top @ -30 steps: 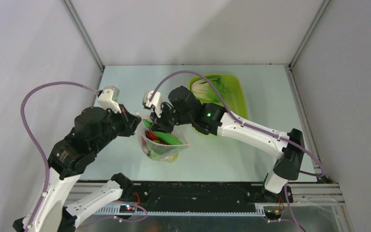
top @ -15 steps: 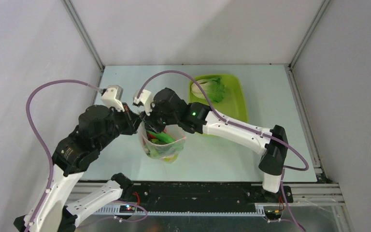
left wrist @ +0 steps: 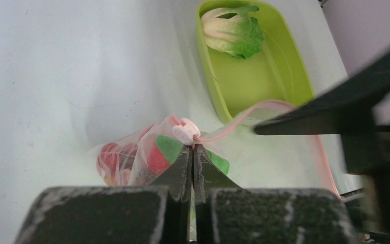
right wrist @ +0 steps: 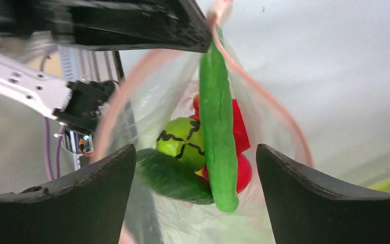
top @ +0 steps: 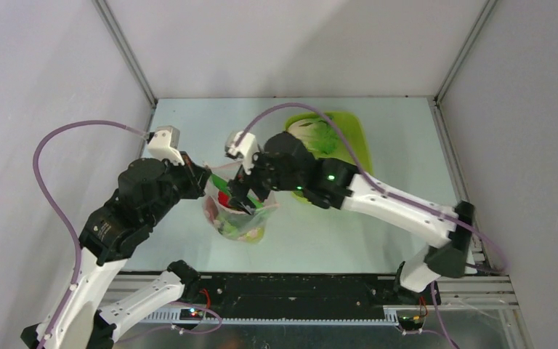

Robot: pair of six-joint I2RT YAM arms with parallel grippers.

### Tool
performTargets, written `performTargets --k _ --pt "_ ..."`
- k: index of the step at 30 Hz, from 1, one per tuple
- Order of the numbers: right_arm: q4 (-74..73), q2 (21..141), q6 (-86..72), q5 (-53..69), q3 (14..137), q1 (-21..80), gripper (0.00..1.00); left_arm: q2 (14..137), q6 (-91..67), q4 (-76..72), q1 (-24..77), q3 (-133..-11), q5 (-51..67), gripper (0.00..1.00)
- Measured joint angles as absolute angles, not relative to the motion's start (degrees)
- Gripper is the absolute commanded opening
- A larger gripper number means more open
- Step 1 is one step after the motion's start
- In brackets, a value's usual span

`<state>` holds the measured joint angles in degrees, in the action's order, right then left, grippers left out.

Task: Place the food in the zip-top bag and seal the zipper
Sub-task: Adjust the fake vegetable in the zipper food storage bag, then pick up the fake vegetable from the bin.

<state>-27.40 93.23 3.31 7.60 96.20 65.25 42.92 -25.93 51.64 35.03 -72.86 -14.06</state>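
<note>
In the top view, the left gripper (top: 202,174) pinched the rim of the zip-top bag (top: 236,222). The bag stood with its mouth upward near the middle of the table (top: 189,120). The right gripper (top: 241,200) hung just over this mouth, but from here we could not tell how far it was opened. The lettuce (top: 312,134) lay in the lime-green tray (top: 354,149), on the right of the bag.

In the left wrist view, the jaws of the left gripper (left wrist: 192,152) were pressed together on the pink zipper (left wrist: 223,129), directly under its small slider (left wrist: 185,133). Red and green food (left wrist: 157,152) showed through the clear plastic.

In the right wrist view, the fingers (right wrist: 81,198) of the right gripper (right wrist: 195,152) stood wide apart above the open bag and gripped nothing. Inside we saw a long bright green piece (right wrist: 217,132) leaning up to the rim. Beside it were the striped melon, the dark cucumber (right wrist: 167,175) and the red tomatoes (right wrist: 242,170).
</note>
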Motion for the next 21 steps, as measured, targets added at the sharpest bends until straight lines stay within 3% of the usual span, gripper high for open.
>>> performTargets --k 2,10,16,21 --pt "-25.26 88.58 3.68 8.25 93.76 65.10 0.99 43.07 -25.93 51.53 35.03 -72.86 -14.68 0.00" --pt "-13.21 73.32 1.89 9.30 84.90 58.08 0.99 43.48 -25.41 51.42 35.03 -72.86 -15.99 0.00" --pt "-12.71 78.02 -0.75 10.15 85.01 42.26 0.99 44.03 -24.95 51.03 35.03 -72.86 -16.12 0.00" --pt "-16.40 89.73 9.04 13.30 85.73 30.41 1.00 45.01 -24.49 50.43 35.03 -72.86 -16.14 0.00"
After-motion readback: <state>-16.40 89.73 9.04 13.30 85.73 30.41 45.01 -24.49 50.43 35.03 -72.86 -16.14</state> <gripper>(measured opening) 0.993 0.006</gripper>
